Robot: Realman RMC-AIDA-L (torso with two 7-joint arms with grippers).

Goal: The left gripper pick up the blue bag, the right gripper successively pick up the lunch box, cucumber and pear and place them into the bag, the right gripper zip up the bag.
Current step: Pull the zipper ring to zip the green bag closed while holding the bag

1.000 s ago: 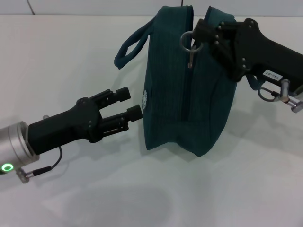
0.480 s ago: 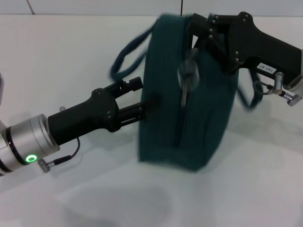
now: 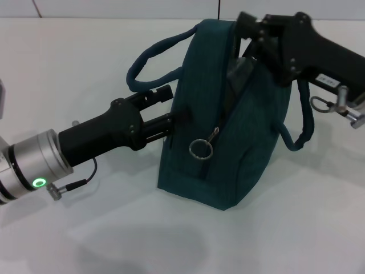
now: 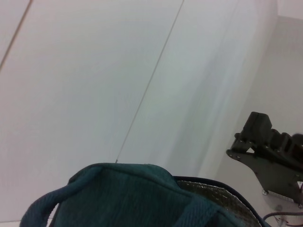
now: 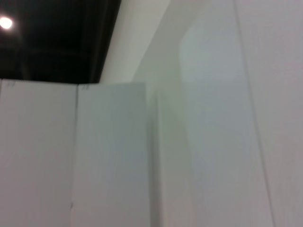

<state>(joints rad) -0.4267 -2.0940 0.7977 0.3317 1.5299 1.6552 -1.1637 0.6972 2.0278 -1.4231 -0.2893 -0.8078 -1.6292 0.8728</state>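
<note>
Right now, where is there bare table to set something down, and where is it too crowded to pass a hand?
Bare table lies in front of the bag, and more behind the left pincer, beyond the near handle. It is crowded at the bag's left side, where the left pincer presses in, and at its top, where the right pincer sits.
</note>
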